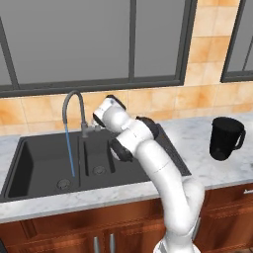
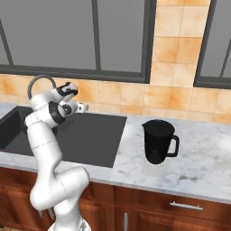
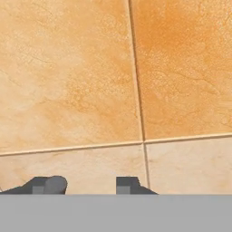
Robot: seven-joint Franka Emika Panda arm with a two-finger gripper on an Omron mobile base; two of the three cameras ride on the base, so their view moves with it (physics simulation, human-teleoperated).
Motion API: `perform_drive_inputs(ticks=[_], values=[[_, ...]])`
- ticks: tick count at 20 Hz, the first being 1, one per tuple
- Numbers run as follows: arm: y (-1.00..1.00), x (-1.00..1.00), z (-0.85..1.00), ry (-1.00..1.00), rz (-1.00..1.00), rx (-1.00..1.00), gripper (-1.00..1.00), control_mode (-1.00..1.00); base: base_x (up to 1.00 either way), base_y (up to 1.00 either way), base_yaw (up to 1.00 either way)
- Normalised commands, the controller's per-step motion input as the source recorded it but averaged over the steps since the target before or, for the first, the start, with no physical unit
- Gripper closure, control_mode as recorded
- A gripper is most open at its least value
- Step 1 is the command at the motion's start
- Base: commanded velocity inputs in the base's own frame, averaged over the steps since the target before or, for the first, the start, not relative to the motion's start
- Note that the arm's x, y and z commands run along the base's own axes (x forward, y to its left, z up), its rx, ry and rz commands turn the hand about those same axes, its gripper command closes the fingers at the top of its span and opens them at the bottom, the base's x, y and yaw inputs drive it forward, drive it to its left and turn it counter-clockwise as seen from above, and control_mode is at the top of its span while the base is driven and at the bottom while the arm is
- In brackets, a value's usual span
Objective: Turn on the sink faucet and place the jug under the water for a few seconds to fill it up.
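The grey gooseneck sink faucet point(image 1: 74, 96) point(image 2: 39, 78) arches over the black sink point(image 1: 39, 158) point(image 2: 97, 133). A thin blue stream of water point(image 1: 70, 153) falls from its spout into the large basin. My gripper point(image 1: 93, 127) point(image 2: 83, 107) point(image 3: 88, 185) hovers just right of the faucet's base, near the wall. In the hand view its tips stand apart before orange tiles, open with the rounded grey end of the faucet handle between them. The black jug point(image 1: 225, 138) point(image 2: 159, 140) stands upright on the marble counter, well to the right of the sink and far from the gripper.
Orange wall tiles point(image 3: 90, 81) lie close in front of the hand. A dark-framed window point(image 1: 99, 44) runs above the backsplash. White marble counter point(image 2: 198, 167) surrounds the jug, with wooden cabinets point(image 2: 180, 207) below.
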Motion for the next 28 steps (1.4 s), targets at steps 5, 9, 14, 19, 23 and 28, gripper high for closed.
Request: perform_drive_inputs(ticks=[5,9,14,19,23,28], values=[[-1.00,0.00,-0.40,0.07,-0.20,0.18,1.00,-1.00,0.00,0.00,0.00],[-0.98,-0.09,-0.35,0.05,-0.14,0.18,1.00,-1.00,0.00,0.00,0.00],[-0.36,-0.38,-0.19,0.01,-0.13,0.08,-1.00,-1.00,0.00,0.00,0.00],[-0.40,-0.82,0.29,-0.16,-0.01,0.09,-1.00,-1.00,0.00,0.00,0.00],[-0.49,-0.88,0.70,-0.24,0.00,0.10,-1.00,-1.00,0.00,0.00,0.00],[-0.62,-0.88,0.65,-0.22,0.00,0.11,-1.00,-1.00,0.00,0.00,0.00]])
